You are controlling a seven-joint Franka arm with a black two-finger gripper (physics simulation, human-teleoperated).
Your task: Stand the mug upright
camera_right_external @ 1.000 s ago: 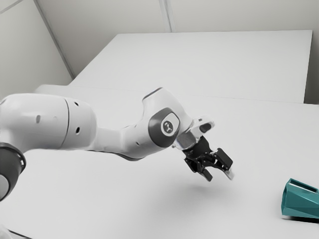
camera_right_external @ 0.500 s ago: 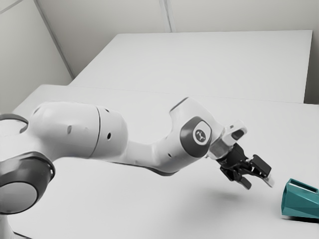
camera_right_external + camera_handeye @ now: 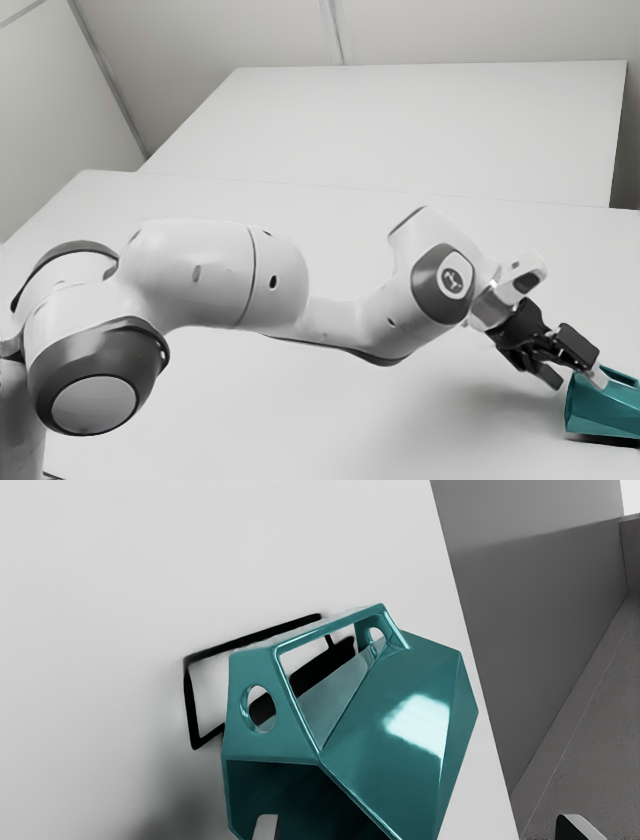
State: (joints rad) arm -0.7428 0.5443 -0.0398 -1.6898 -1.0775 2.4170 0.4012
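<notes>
- Pincer: open. My two fingers stand wide apart, with nothing clamped between them.
- Position: at the exterior view's right, angled downward, at the near end of the mug. Contact between finger and mug: cannot be determined.
- Arm: enters from the exterior view's left and reaches across the white table.
- Mug: teal, faceted, lying on its side on the table, cut off by the exterior view's right edge. Not upright.
- Mouth: dark inside, turned toward my hand. In the wrist view one of my fingertips overlaps it; whether that tip is inside or in front, I cannot tell. The other fingertip appears well apart from the mug, past its far flank.
- Handle: an angular frame on the upper side of the mug, with a round hole in each of two end faces.
- Surface: glossy, with a bright reflection on one broad facet.
- Shadow: black and angular, cast on the table beside the handle.
- Table edge: runs near the mug, with grey surfaces beyond.
</notes>
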